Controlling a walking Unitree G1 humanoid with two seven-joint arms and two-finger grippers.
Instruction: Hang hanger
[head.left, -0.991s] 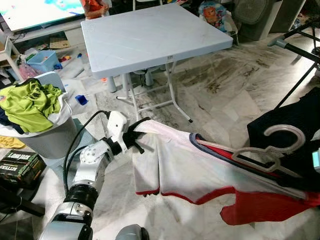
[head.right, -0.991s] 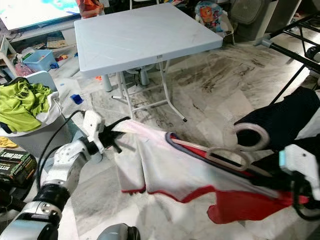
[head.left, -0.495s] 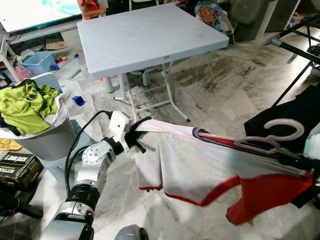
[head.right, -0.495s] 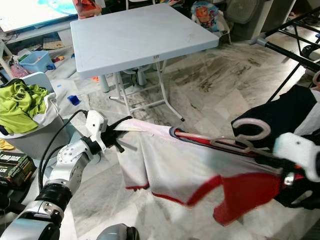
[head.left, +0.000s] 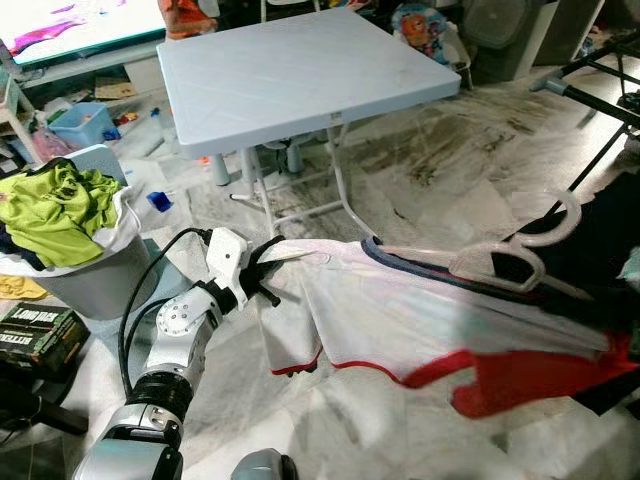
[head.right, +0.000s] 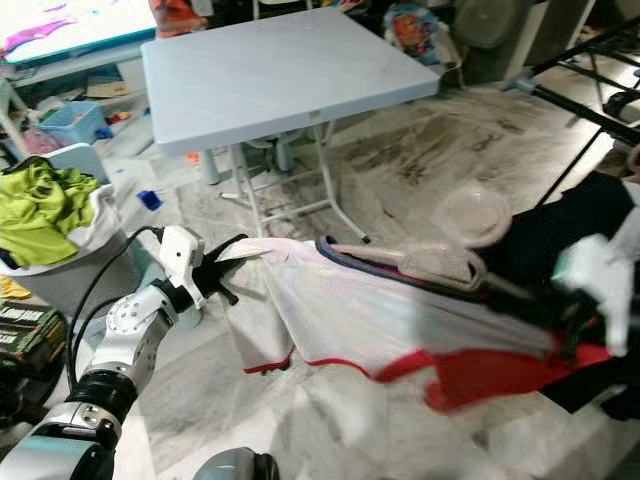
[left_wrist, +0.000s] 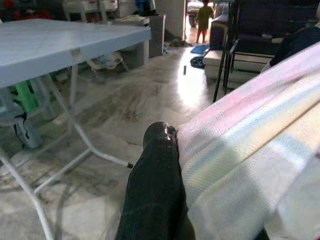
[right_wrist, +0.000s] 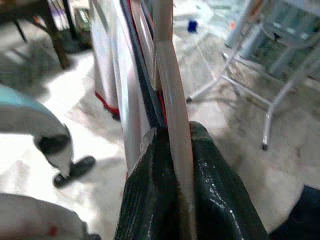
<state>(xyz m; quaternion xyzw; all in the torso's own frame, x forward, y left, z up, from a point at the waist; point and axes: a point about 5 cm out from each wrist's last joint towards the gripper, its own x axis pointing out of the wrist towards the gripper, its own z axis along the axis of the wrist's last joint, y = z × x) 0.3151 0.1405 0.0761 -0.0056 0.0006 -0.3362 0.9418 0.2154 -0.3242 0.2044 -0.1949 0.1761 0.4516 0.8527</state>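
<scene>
Left tool (head.left: 262, 266) is pinched on the sleeve edge of a white shirt with red trim (head.left: 400, 325), holding that end up above the marble floor (head.left: 430, 170); in the left wrist view one black finger (left_wrist: 155, 190) lies against the striped white cloth. Right tool (right_wrist: 167, 190) has its two black fingers pressed together on the bar of a pale plastic hanger (head.left: 520, 255), which runs straight out between them in the right wrist view. Hanger sits inside the shirt's dark-edged neckline, its hook standing clear above the collar at the robot's right, in front of a dark garment (head.left: 610, 225). Shirt is stretched nearly level between the two tools, with the red hem sagging below on the right. Right side of both eye views is motion-blurred, so the right arm's outline is unclear.

A light blue folding desk (head.left: 300, 70) stands beyond the shirt, well apart from it. A laundry basket (head.left: 85, 270) with a lime-green garment (head.left: 55, 205) on top sits at the robot's left, near the left arm. Black bars of a rack (head.left: 590, 75) cross the far right.
</scene>
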